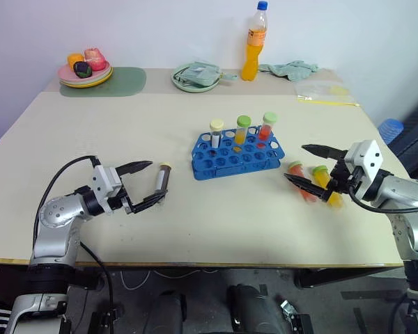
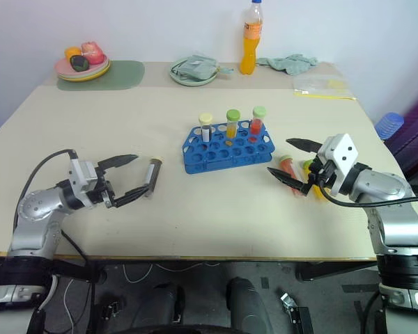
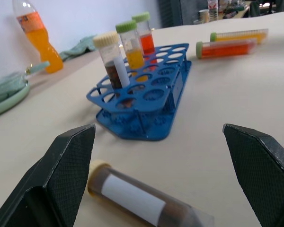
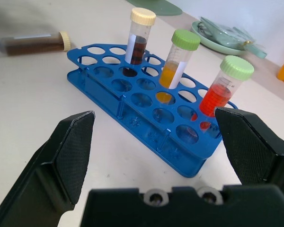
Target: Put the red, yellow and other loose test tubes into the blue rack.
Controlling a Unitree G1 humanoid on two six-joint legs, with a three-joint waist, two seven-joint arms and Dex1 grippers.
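Your left gripper [image 1: 146, 184] stands open near the dark tube [image 1: 161, 178] lying on the table [image 1: 195, 223]. The blue rack [image 1: 238, 154] at centre holds three upright tubes. Your right gripper [image 1: 311, 165] stands open beside the red tube [image 1: 301, 179] and yellow tube [image 1: 327, 185], both lying flat.

Your right tool [image 1: 312, 168] covers part of the 2 loose tubes [image 1: 313, 182] lying right of the blue rack [image 1: 238, 153], so you can't judge contact. Behind the rack, the items on the pink plate [image 1: 85, 72] are too small to identify.
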